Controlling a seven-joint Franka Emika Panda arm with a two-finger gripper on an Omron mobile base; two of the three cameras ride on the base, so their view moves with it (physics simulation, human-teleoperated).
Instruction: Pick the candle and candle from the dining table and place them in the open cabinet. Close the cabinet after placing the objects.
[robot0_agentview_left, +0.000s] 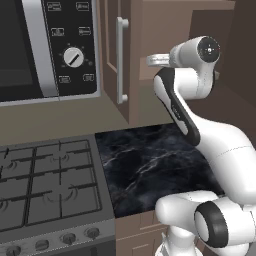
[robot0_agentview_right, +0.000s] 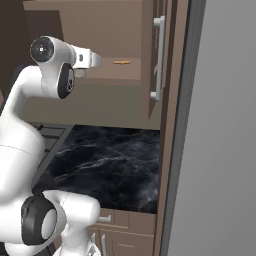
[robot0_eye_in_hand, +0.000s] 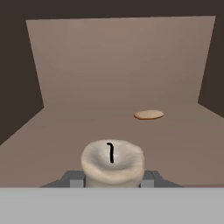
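My gripper (robot0_eye_in_hand: 112, 178) clamps candle stub (robot0_eye_in_hand: 112, 162) inside open cabinet (robot0_eye_in_hand: 118, 65), near shelf's front edge. Flat tan disc (robot0_eye_in_hand: 148, 115) lies deeper, toward back wall.

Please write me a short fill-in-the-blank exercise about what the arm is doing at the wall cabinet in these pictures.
1. The gripper is shut on a short cream ____ with a black wick.
2. The arm is reaching into the open ____ above the marble counter.
3. A flat tan disc lies on the cabinet's ____, beyond the gripper.
4. Left of the cabinet door hangs a black ____.

Missing words: candle; cabinet; shelf; microwave
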